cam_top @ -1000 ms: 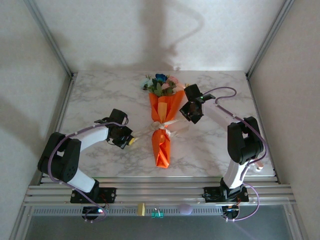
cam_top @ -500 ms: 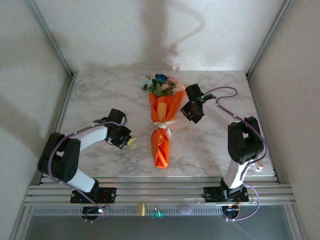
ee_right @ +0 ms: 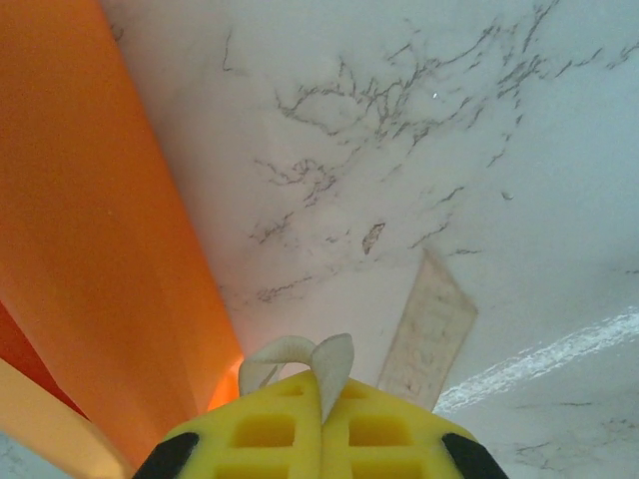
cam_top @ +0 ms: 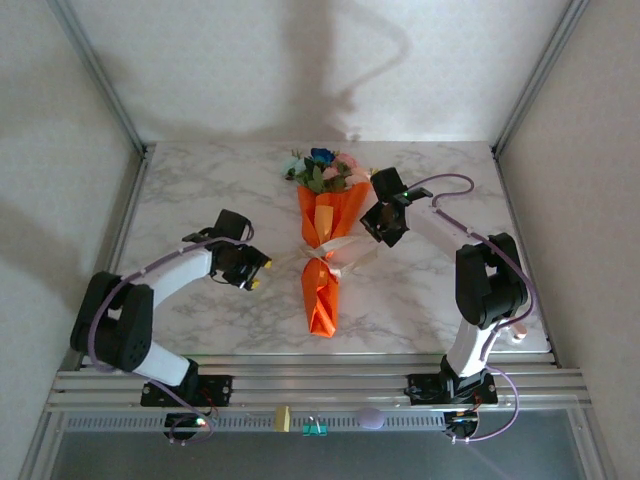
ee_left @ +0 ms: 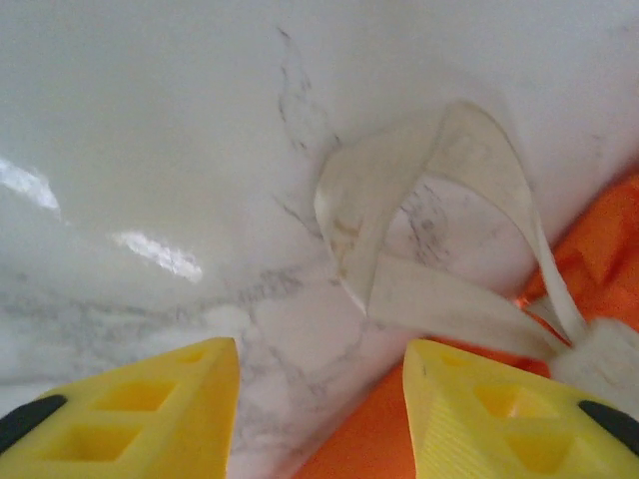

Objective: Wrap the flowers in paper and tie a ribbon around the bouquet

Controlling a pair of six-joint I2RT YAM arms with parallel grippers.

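Currently left pincer [ee_left: 318,399] open, ribbon [ee_left: 449,309] loop just ahead, right pincer [ee_right: 321,399] seemingly pinching ribbon.

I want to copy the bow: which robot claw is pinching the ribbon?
The right gripper, shut on the ribbon; the left gripper stands open, holding nothing.

The left gripper [cam_top: 257,273] let go of the ribbon [ee_left: 449,304]. Its yellow fingers [ee_left: 150,404], closed on the strip's left end a second earlier, parted. That end, drawn taut toward the gripper before, fell back into a slack loop on the table [ee_left: 150,120] beside the bouquet [cam_top: 322,275]. The gripper itself drew slightly away from the bouquet.
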